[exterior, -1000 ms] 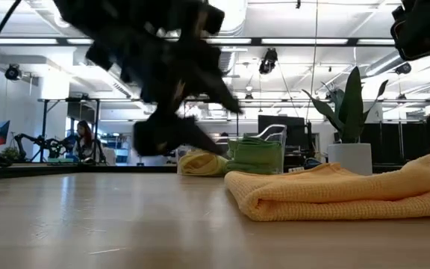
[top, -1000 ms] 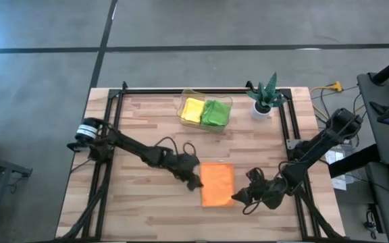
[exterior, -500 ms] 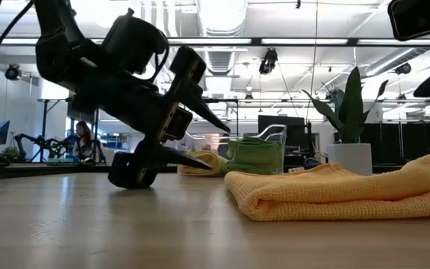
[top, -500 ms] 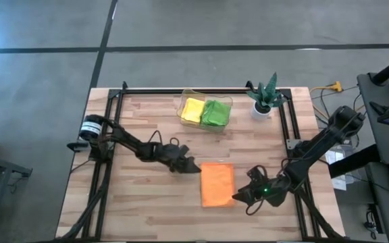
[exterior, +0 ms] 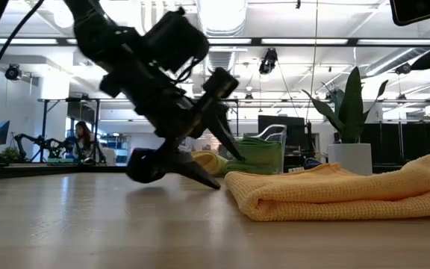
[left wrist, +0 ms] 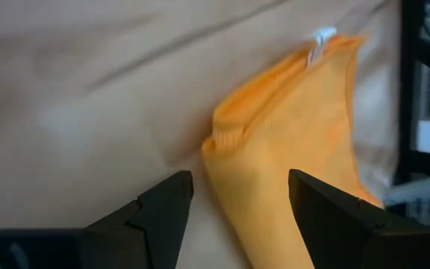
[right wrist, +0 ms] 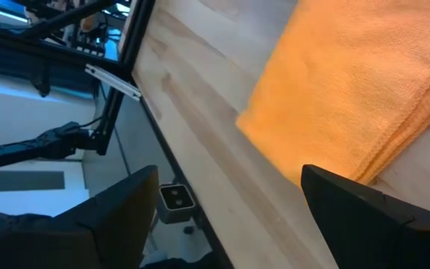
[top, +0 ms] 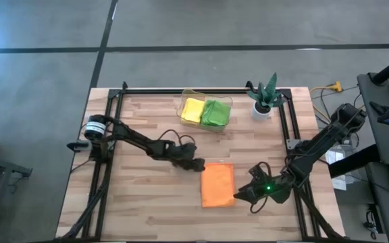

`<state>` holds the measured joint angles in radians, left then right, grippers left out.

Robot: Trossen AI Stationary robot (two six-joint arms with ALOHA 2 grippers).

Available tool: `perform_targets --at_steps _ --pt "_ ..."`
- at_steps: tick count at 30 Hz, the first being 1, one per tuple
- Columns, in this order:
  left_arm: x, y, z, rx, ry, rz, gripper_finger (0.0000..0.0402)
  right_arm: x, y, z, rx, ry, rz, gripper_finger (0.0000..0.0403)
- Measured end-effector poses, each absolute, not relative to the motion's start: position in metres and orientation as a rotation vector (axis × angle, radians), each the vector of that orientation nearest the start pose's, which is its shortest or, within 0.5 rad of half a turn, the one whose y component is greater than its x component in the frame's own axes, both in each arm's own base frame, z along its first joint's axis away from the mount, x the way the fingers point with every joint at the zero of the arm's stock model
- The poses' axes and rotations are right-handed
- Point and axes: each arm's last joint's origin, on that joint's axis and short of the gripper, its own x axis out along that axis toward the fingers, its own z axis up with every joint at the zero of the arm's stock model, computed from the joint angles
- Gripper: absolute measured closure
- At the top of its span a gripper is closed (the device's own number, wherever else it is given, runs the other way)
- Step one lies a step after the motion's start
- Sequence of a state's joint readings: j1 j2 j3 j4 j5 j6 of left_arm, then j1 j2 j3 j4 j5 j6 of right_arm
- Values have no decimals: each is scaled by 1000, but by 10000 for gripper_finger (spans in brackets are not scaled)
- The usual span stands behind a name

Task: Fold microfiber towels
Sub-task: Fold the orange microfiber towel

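Orange microfiber towel (top: 217, 184) lies folded mid-table, and both pincers flank it with fingers spread and holding nothing, left gripper (top: 198, 164) at its far corner, right gripper (top: 238, 197) at its right edge, apparently lining up another fold.

You have the orange towel (top: 217, 185) lying folded into a flat, layered rectangle on the desk (top: 140, 202) near its front middle, while the yellow towel (top: 193, 109) and a lime green towel (top: 216, 113) sit folded side by side toward the desk's far edge.
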<state>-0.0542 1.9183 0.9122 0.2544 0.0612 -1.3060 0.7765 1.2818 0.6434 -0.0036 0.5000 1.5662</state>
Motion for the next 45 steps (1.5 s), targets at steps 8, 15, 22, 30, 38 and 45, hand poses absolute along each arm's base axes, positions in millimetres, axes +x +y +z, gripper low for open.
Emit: perform_targets --at_steps 8,15,22,30,38,45 --pt "383 -16 115 -1171 689 439 187 189 167 204 1147 583 -182 79" --pt "392 -17 104 -1181 734 407 197 189 168 205 1153 580 -172 79" --pt "393 -19 109 -1165 760 322 250 186 170 205 1146 593 -157 79" --pt "393 -20 110 -1160 792 261 268 186 170 205 1112 595 -148 79" --pt "392 -22 109 -1133 826 217 310 185 169 201 1104 600 -152 79" --pt "391 -23 109 -1101 839 182 395 184 165 172 1262 587 -201 79"
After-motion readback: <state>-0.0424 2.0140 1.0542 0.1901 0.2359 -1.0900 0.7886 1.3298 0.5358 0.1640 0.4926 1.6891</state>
